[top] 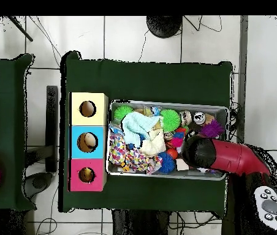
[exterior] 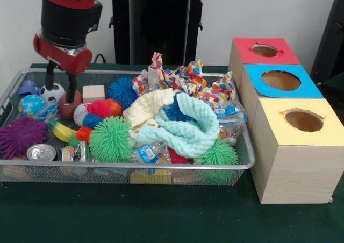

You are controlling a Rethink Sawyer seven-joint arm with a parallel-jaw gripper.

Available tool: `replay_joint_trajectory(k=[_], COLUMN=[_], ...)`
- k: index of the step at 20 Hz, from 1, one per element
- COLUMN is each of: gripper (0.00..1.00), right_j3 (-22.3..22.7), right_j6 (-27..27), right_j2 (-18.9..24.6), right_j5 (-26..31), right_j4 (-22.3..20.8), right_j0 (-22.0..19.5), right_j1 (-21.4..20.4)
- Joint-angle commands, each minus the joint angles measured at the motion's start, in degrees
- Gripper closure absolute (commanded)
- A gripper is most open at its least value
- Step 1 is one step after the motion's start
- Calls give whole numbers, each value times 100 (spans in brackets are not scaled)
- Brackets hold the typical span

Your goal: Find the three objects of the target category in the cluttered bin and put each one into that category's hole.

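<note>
The gripper (exterior: 59,95) hovers above the left part of the cluttered bin (exterior: 161,165) on the table (exterior: 161,221), fingers spread above toys including a brown football (exterior: 68,107). The football looks small, light and slightly squashy; pinching across its narrow middle seems safest.

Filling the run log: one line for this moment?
phase: searching | gripper: hovering above cluttered bin, by soccer ball | boxes: beside bin

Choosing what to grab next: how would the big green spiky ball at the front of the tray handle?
The green spiky ball looks soft and light, so its thin spikes would probably squash under a grip. Being round, it may roll if nudged, though neighbouring toys hem it in.
</note>
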Motion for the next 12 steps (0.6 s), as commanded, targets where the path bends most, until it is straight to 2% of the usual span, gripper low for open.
replay_joint_trajectory(k=[1,9,12], gripper=[0,0,0], right_j3=[578,676,728], right_j6=[467,551,756], right_j2=[295,127,125], right_j5=[972,1369,1204], right_j4=[480,778,939], right_j0=[362,700,762], right_j1=[-213,-645,-512])
